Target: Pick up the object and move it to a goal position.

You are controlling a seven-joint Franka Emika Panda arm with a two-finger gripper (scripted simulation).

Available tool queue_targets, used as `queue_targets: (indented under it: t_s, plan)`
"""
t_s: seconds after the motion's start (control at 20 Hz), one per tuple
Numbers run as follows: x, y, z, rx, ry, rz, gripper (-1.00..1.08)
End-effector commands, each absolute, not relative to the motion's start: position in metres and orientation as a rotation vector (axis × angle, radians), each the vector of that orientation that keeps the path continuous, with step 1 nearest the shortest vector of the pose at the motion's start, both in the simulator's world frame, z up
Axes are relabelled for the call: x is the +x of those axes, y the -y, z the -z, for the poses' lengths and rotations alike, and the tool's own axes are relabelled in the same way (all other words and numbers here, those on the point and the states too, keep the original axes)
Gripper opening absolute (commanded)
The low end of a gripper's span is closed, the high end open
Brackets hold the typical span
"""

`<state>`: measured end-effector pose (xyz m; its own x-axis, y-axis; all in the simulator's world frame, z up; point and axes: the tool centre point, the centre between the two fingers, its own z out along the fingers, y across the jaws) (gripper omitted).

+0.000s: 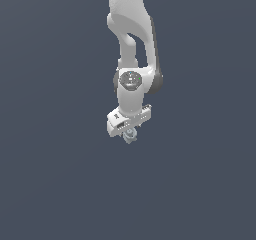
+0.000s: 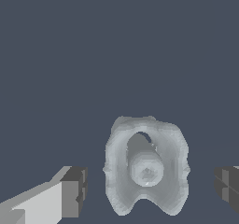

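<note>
lining up for the grasp is where i judge we are: the hand [image 1: 129,135] hangs below the white arm [image 1: 131,44], and the object [image 2: 146,166] sits between its fingers [image 2: 74,191] with clear gaps on both sides in the wrist view. so the hand is wide open and has hold of nothing. in the exterior view the object [image 1: 129,136] shows only as a small pale lump right at the fingertips; i cannot tell from either view whether it rests on a bench or how close the pads are in height.

next move, as i read it: close evenly on the two lobed flanks, then lift toward the goal, which i see no marker for.

the object's long axis, in the wrist view, runs crosswise to the line joining the fingers, with a notch between two lobes at one end and a rounded knob at its middle.
</note>
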<state>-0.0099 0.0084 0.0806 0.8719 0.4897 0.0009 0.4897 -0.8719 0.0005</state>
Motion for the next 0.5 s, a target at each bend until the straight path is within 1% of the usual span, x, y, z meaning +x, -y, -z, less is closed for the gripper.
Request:
queue_targets:
  t_s: [0.0, 0.2, 0.45]
  plan:
    - [-0.011, -0.009, -0.068, 3.039, -0.798, 0.000, 1.00]
    - [-0.011, -0.009, -0.049, 3.038, -0.801, 0.000, 1.00]
    - [-0.010, -0.009, -0.042, 3.038, -0.802, 0.000, 1.00]
